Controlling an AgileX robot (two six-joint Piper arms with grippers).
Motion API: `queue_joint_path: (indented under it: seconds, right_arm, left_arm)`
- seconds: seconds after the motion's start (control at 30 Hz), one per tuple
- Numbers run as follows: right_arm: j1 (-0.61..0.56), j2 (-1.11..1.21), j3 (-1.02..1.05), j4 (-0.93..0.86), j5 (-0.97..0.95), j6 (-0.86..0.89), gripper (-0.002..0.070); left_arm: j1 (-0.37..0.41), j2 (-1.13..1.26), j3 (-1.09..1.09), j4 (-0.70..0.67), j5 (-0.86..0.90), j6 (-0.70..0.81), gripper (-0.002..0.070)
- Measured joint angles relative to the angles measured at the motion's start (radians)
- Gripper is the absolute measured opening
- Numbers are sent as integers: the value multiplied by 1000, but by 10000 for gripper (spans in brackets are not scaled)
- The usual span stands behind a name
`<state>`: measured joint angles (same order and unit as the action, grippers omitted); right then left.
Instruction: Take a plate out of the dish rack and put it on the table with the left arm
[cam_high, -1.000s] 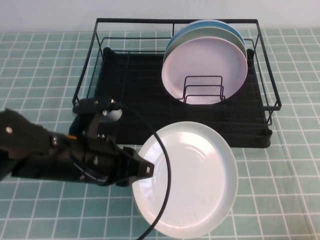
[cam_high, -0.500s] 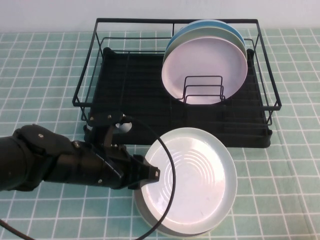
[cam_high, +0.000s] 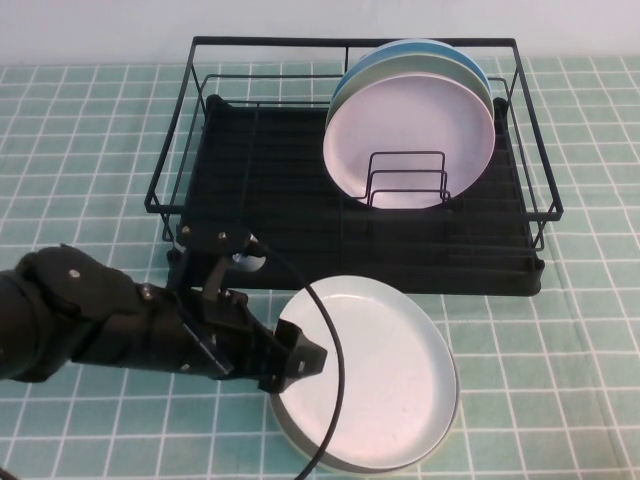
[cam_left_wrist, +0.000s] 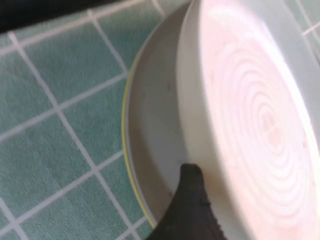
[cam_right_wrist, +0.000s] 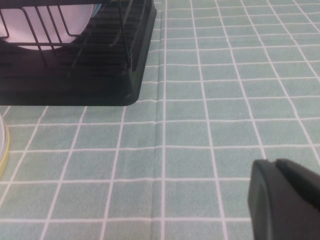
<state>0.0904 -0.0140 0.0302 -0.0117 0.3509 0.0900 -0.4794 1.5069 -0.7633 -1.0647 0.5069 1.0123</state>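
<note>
The glossy white plate (cam_high: 380, 375) is low and nearly flat over the green tiled table (cam_high: 560, 380), in front of the black dish rack (cam_high: 250, 190). I cannot tell whether it touches the table. My left gripper (cam_high: 297, 358) is open at the plate's left rim. In the left wrist view the plate (cam_left_wrist: 260, 125) fills the right part of the frame and one black finger (cam_left_wrist: 192, 205) lies under its rim. My right gripper (cam_right_wrist: 272, 165) is shut and empty, low over bare tiles to the right of the rack; it is out of the high view.
A pale lilac plate (cam_high: 410, 130) stands in the rack behind the wire divider (cam_high: 407, 180), with mint and blue plates (cam_high: 400, 55) behind it. A loose black cable (cam_high: 335, 400) arcs across the white plate. The rack's front corner (cam_right_wrist: 100, 65) shows in the right wrist view.
My left arm has lowered the white plate and tipped it from steeply tilted to nearly flat, close to the table. The gripper at its rim has opened.
</note>
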Motion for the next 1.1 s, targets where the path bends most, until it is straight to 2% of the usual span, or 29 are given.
queue_joint_path:
  seconds: [0.17,0.3,0.4,0.47,0.57,0.67,0.87,1.1]
  right_arm:
    - [0,0,0,0,0,0,-18]
    - [0,0,0,0,0,0,-18]
    - [0,0,0,0,0,0,-18]
    - [0,0,0,0,0,0,-18]
    - [0,0,0,0,0,0,-18]
    - [0,0,0,0,0,0,-18]
    - [0,0,0,0,0,0,-17]
    - [0,0,0,0,0,0,-18]
  left_arm:
    - [0,-130,0,138,-14,-92,490]
    - [0,-257,0,358,-18,-261,417]
    - [0,-360,0,556,-11,-423,271]
    - [0,-429,0,688,1,-526,118]
    - [0,-526,0,820,13,-641,35]
    - [0,-613,22,869,-6,-712,11]
    - [0,-794,132,884,-113,-746,1]
    - [0,-870,206,897,-85,-750,0]
